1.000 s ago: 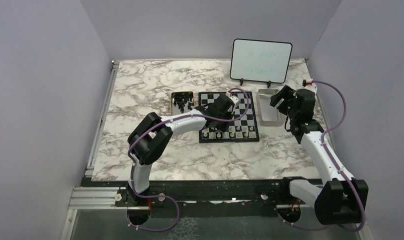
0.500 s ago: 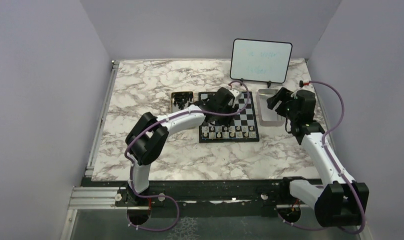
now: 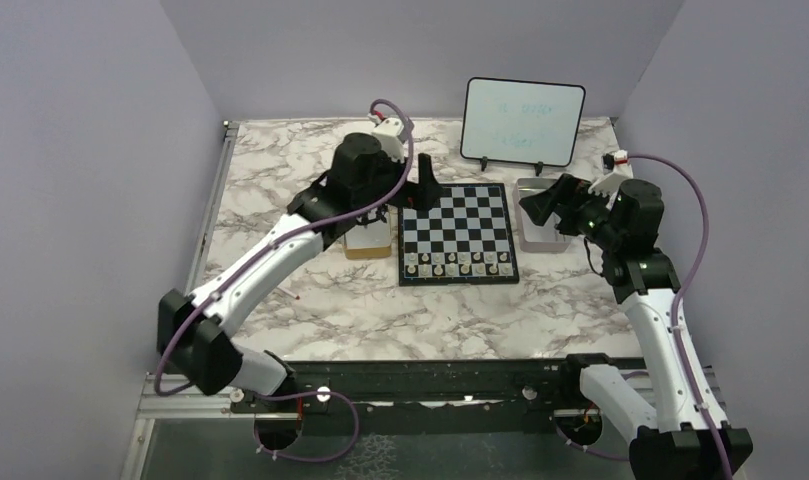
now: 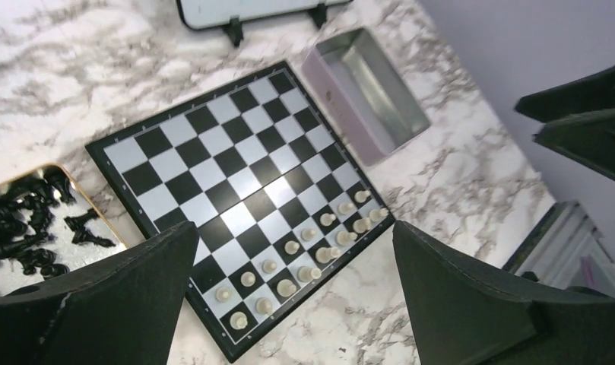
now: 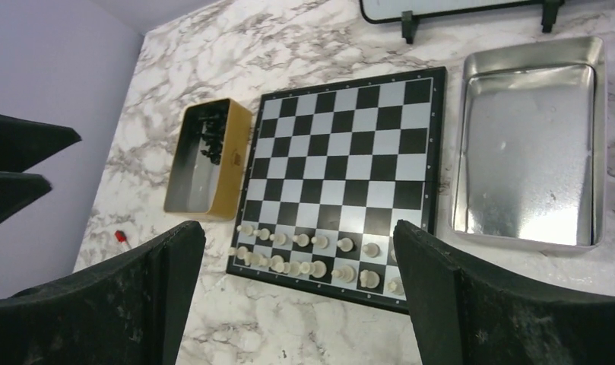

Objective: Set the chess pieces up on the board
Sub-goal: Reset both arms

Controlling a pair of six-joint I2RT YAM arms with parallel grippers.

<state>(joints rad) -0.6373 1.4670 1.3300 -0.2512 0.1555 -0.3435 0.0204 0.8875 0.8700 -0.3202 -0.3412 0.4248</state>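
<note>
The board lies mid-table, with cream-white chess pieces standing in its two near rows. The other rows are bare. Black chess pieces lie heaped in a gold tray left of the board. My left gripper hangs high over the board's far left corner, open and empty; in its wrist view the gripper frames the white pieces. My right gripper is raised over a silver tray right of the board, open and empty too.
An upright whiteboard stands behind the board. The silver tray holds nothing. A tiny red item lies on the marble near the gold tray. Walls close in on both sides.
The left arm lifted off the board and swung back to its far left corner, its jaws opening wide. The right gripper rose a little and opened wider.
</note>
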